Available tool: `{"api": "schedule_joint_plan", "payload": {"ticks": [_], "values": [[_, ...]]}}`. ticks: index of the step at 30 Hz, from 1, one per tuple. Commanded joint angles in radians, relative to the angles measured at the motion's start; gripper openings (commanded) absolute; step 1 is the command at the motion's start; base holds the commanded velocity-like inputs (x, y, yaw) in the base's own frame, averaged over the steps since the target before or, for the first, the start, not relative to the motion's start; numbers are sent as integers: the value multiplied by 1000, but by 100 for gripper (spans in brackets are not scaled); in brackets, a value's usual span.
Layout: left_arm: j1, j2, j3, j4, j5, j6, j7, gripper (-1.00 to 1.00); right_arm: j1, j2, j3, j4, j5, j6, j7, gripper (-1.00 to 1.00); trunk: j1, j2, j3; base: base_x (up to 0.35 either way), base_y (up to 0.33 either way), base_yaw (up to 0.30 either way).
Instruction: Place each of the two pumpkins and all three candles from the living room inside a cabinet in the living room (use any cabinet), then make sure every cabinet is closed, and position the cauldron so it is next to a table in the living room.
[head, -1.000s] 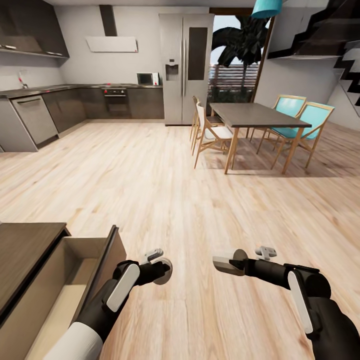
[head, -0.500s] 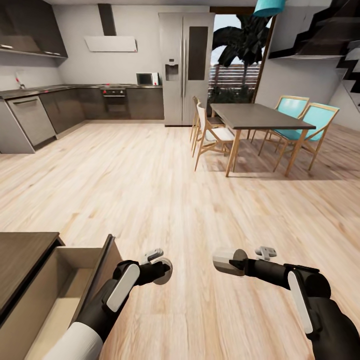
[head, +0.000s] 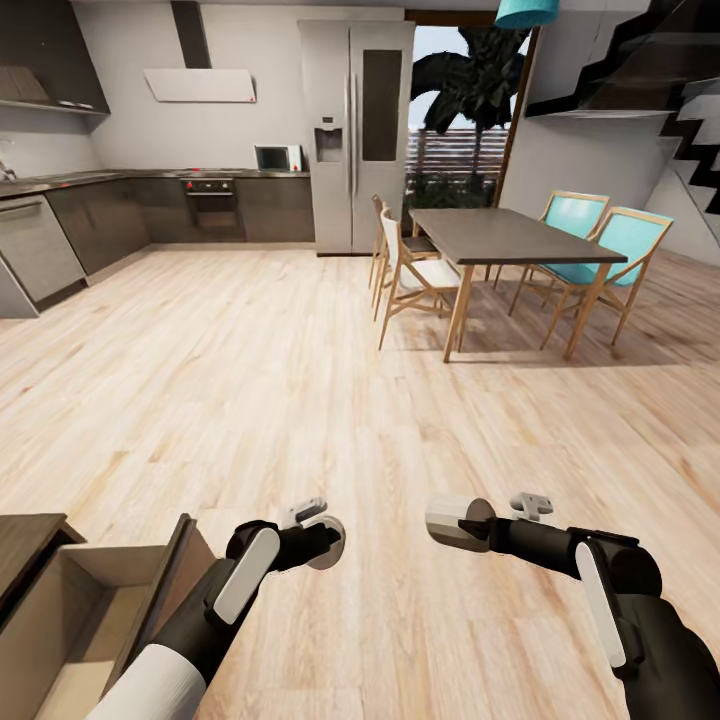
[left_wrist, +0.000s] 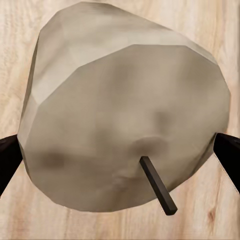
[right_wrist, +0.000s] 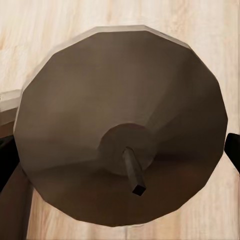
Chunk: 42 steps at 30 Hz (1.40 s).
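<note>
Candles: head view, one pale candle (head: 326, 541) held at the left claw (head: 322, 538), another (head: 452, 522) at the right claw (head: 458, 522), both above plank floor (head: 300, 400); cabinet (head: 70, 610) with open drawer cut off at the frame's lower left. Left wrist view: candle (left_wrist: 125, 120), wick visible, clamped between dark fingertips (left_wrist: 227, 155). Right wrist view: candle (right_wrist: 120, 150) similarly gripped, fingertips (right_wrist: 232, 150) mostly hidden.

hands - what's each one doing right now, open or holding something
Left hand: shut on a candle.
Right hand: shut on a second candle.
</note>
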Motion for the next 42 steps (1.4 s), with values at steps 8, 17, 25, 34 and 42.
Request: {"api": "schedule_joint_plan", "payload": {"ticks": [8, 17, 25, 34, 42], "values": [[-1, 0, -1, -1, 11, 0, 10, -100, -1, 0, -1, -1, -13, 8, 1, -100, 0, 0, -1, 336, -90, -104], [-1, -2, -2, -1, 12, 0, 10, -100, -1, 0, 1, -3, -13, 9, 1, -100, 0, 0, -1, 281, -186, 85], [-1, -1, -2, 0, 12, 0, 10, -100, -1, 0, 1, -3, -13, 10, 1, -100, 0, 0, -1, 146, -261, 268], [-1, -2, -3, 0, 11, 0, 10, -100, -1, 0, 1, -2, -13, 11, 1, -100, 0, 0, -1, 28, -186, 274], [-1, -7, -6, 0, 11, 0, 10, -100, -1, 1, 8, 0, -13, 13, -3, -100, 0, 0, -1, 0, -67, 274]]}}
